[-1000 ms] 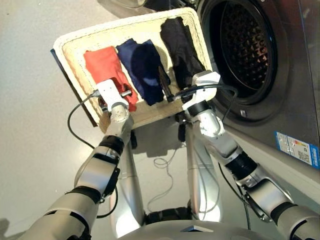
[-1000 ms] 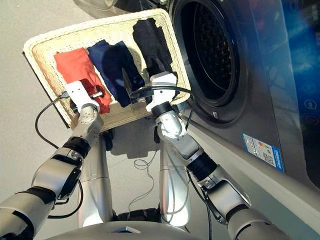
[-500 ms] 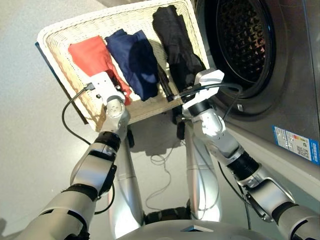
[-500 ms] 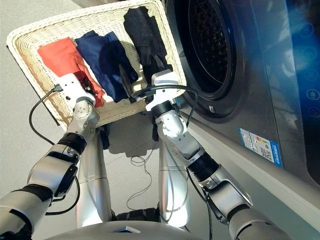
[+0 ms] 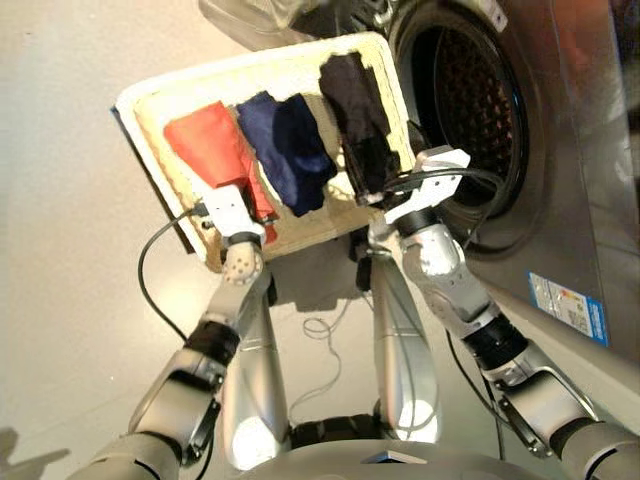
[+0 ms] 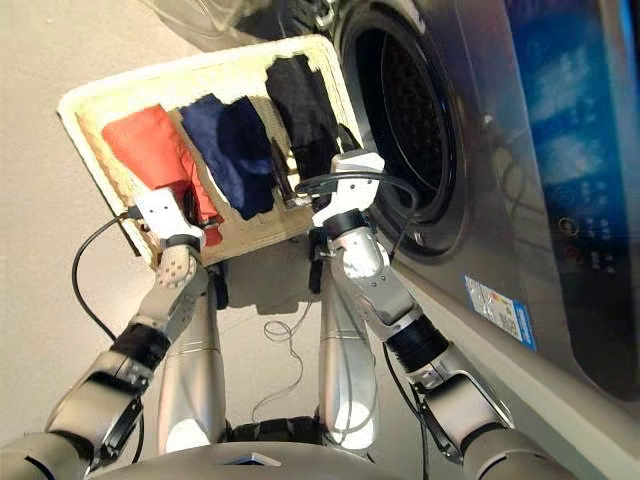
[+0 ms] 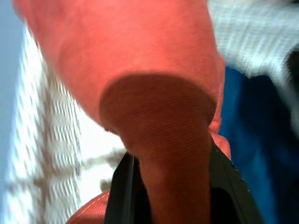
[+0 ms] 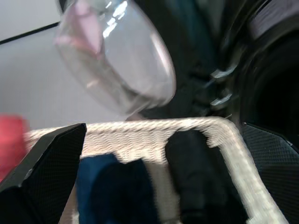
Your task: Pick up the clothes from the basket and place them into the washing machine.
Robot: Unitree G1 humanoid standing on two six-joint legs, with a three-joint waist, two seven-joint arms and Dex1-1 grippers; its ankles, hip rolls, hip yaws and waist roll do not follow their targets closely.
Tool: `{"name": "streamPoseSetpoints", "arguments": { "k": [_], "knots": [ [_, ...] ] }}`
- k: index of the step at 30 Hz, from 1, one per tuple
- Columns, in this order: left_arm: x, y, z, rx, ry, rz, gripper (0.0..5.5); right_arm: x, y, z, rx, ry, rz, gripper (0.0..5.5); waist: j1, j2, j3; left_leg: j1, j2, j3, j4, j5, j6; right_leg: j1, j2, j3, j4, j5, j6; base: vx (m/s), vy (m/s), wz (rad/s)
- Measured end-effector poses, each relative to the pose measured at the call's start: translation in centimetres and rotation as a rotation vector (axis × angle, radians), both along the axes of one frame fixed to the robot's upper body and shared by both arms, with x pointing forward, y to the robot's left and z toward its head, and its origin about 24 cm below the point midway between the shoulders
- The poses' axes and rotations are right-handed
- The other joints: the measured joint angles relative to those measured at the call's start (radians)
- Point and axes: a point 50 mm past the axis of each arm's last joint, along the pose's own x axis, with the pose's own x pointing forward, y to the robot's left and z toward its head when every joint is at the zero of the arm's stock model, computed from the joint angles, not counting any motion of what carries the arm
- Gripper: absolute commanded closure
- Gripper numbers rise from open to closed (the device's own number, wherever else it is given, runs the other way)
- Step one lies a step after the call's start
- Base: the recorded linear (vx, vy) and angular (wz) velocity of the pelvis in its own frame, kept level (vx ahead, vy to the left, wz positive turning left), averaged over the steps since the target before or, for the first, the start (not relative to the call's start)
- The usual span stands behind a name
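So the cream wicker basket (image 5: 175, 185) sits on a dark-edged stand right in front of the robot, its right edge almost up against the washing machine (image 5: 560, 190); all three garments are lying in it side by side: the orange-red one (image 5: 210, 150) on the left, the navy one (image 5: 290, 150) in the middle, the black one (image 5: 358, 105) on the right, closest to the drum opening (image 5: 465, 130); the porthole is wide open and the drum inside is dark; the glass-bowl door (image 8: 117, 60) is swung out at the far side, past the basket's far rim.

Left gripper (image 7: 170, 186) is down at the near end of the orange-red garment; in the wrist view the fabric is bunched up between its two black fingers (image 7: 122, 186), so it looks clamped on that cloth; most of the garment lies flat on the basket weave.

Right gripper (image 5: 372, 178) hovers over the near right part of the basket, by the near end of the black garment; its fingers (image 8: 46, 163) are spread wide with nothing between them, basket and navy and black cloth visible through the gap.

A thin cable (image 5: 325, 330) trails on the grey floor (image 5: 70, 320) near the robot.
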Motion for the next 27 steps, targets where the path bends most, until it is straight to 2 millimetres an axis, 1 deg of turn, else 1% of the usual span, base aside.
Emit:
{"name": "streamPoseSetpoints", "arguments": {
  "k": [1, 2, 4, 5, 6, 8, 9, 10, 11, 12, 14, 16, 21, 27],
  "knots": [
    [-0.3, -0.1, 1.0, 0.056, -0.052, -0.027, 5.5, 0.1, -0.3, -0.3, -0.019, 0.021, 0.007, 0.0, 0.003, 0.003, 0.0, 0.026, 0.0, 0.0, -0.013, 0.003, 0.001, 0.025, 0.0, -0.002, -0.013, 0.0, 0.001, 0.052, -0.021, -0.017],
    [-0.6, 0.3, 2.2, 0.128, -0.105, -0.04, 5.5, 0.1, -0.6, -0.4, -0.035, 0.034, 0.03, 0.0, 0.012, 0.005, 0.001, 0.046, 0.0, -0.003, -0.025, 0.004, 0.002, 0.045, -0.002, -0.004, -0.023, 0.001, 0.001, 0.051, -0.02, 0.007],
    [-1.4, -0.2, 4.8, 0.304, -0.221, -0.119, 5.5, 0.3, -1.3, -0.6, -0.102, 0.075, 0.088, 0.0, 0.025, 0.007, 0.001, 0.083, 0.001, -0.002, -0.052, 0.011, 0.003, 0.085, -0.001, -0.008, -0.042, 0.005, 0.003, 0.0, 0.0, 0.0],
    [-1.8, -0.5, 6.0, 0.398, -0.279, -0.158, 5.5, 0.3, -1.7, -0.4, -0.111, 0.087, 0.113, 0.0, 0.027, 0.009, 0.001, 0.101, 0.0, -0.002, -0.063, 0.016, 0.002, 0.105, -0.003, -0.013, -0.053, 0.006, 0.003, 0.0, 0.0, 0.0],
    [-2.3, -0.7, 7.2, 0.49, -0.335, -0.191, 5.5, 0.3, -1.8, 0.1, -0.119, 0.085, 0.142, 0.0, 0.029, 0.012, 0.001, 0.118, 0.001, -0.003, -0.073, 0.017, 0.003, 0.123, -0.001, -0.016, -0.064, 0.006, 0.004, 0.0, 0.0, 0.0],
    [-3.1, -0.9, 8.9, 0.631, -0.416, -0.232, 5.5, 0.0, -1.2, 1.8, -0.135, 0.058, 0.232, 0.0, 0.028, 0.019, 0.001, 0.142, 0.001, -0.002, -0.079, 0.018, 0.003, 0.149, -0.002, -0.017, -0.077, 0.009, 0.006, 0.0, 0.0, 0.0],
    [-3.3, -1.3, 9.4, 0.684, -0.446, -0.256, 5.5, -0.3, -0.5, 2.9, -0.168, 0.032, 0.295, 0.0, 0.027, 0.024, 0.001, 0.15, 0.001, -0.002, -0.08, 0.019, 0.003, 0.158, 0.0, -0.017, -0.08, 0.013, 0.008, 0.0, 0.0, 0.0],
    [-3.5, -1.6, 9.8, 0.725, -0.469, -0.274, 5.5, -0.5, 0.3, 4.0, -0.206, 0.008, 0.357, 0.0, 0.027, 0.025, 0.001, 0.159, 0.002, -0.001, -0.081, 0.019, 0.003, 0.167, -0.002, -0.017, -0.083, 0.013, 0.008, 0.0, 0.0, 0.0],
    [-3.6, -2.1, 10.1, 0.767, -0.483, -0.308, 5.5, -0.7, 1.2, 4.9, -0.262, -0.018, 0.416, 0.0, 0.028, 0.025, 0.001, 0.166, 0.002, 0.0, -0.084, 0.019, 0.003, 0.171, -0.001, -0.017, -0.084, 0.013, 0.008, 0.0, 0.0, 0.0],
    [-3.7, -2.5, 10.3, 0.806, -0.501, -0.331, 5.5, -0.9, 1.8, 5.9, -0.265, -0.054, 0.453, 0.0, 0.028, 0.025, 0.001, 0.169, 0.002, -0.003, -0.085, 0.019, 0.003, 0.178, -0.001, -0.019, -0.087, 0.013, 0.008, 0.0, 0.0, 0.0],
    [-3.9, -3.2, 10.4, 0.863, -0.521, -0.375, 5.5, -1.3, 3.2, 7.1, -0.315, -0.091, 0.514, 0.0, 0.028, 0.026, 0.001, 0.17, 0.002, -0.004, -0.083, 0.019, 0.003, 0.183, 0.0, -0.02, -0.091, 0.015, 0.008, 0.0, 0.0, 0.0],
    [-3.9, -3.3, 10.4, 0.892, -0.526, -0.377, 5.5, -1.4, 3.5, 7.1, -0.334, -0.093, 0.538, 0.0, 0.03, 0.026, 0.001, 0.17, 0.001, -0.005, -0.082, 0.019, 0.003, 0.185, -0.003, -0.021, -0.094, 0.016, 0.009, 0.0, 0.0, 0.0],
    [-4.0, -3.0, 10.0, 0.961, -0.511, -0.391, 5.5, -1.7, 4.5, 6.7, -0.382, -0.084, 0.582, 0.0, 0.027, 0.026, 0.001, 0.167, 0.002, -0.004, -0.079, 0.019, 0.003, 0.183, -0.001, -0.02, -0.096, 0.019, 0.009, 0.0, 0.0, 0.0],
    [-3.9, -3.0, 10.1, 0.963, -0.516, -0.389, 5.5, -1.7, 4.6, 6.9, -0.388, -0.089, 0.583, 0.0, 0.028, 0.026, 0.001, 0.151, 0.002, -0.005, -0.075, 0.019, 0.003, 0.17, -0.001, -0.02, -0.096, 0.02, 0.009, 0.0, 0.0, 0.0]
  ]
}}
